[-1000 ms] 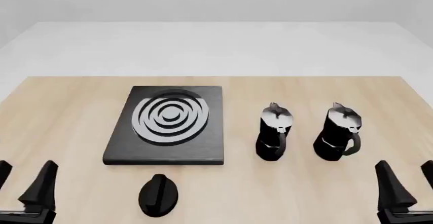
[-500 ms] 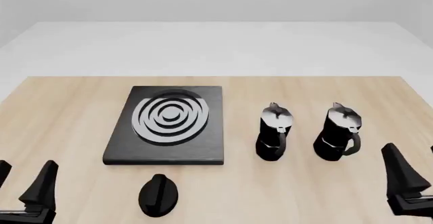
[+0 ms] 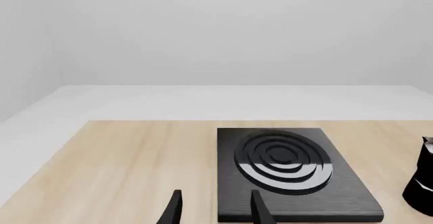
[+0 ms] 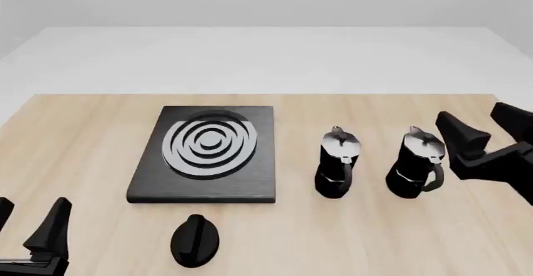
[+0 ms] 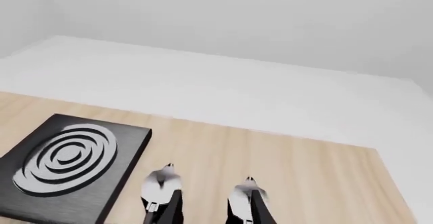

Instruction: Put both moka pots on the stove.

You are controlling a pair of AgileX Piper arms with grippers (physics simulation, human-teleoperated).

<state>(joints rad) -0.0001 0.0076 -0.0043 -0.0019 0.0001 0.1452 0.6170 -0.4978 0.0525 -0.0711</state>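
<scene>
Two black moka pots with silvery lids stand on the table right of the stove (image 4: 259, 182), a flat black slab with silver rings. The left pot (image 4: 336, 163) and the right pot (image 4: 415, 163) are upright, side by side. My right gripper (image 4: 468, 115) is open and empty, raised just right of and in front of the right pot. In the right wrist view its fingers (image 5: 256, 209) frame the two pots' lids (image 5: 161, 179) (image 5: 246, 187), with the stove (image 5: 40, 203) beside them. My left gripper (image 4: 32, 205) is open and empty near the table's front left; in its wrist view (image 3: 215, 194) the stove (image 3: 230, 203) lies just ahead.
A black oval knob (image 4: 195, 240) lies on the wooden table (image 4: 83, 132) in front of the stove. One pot shows at the edge of the left wrist view (image 3: 423, 183). The table's right edge runs close to my right arm.
My right gripper has risen from the table's front right corner and moved forward, now level with the right pot's top. The left gripper, pots and stove have not moved.
</scene>
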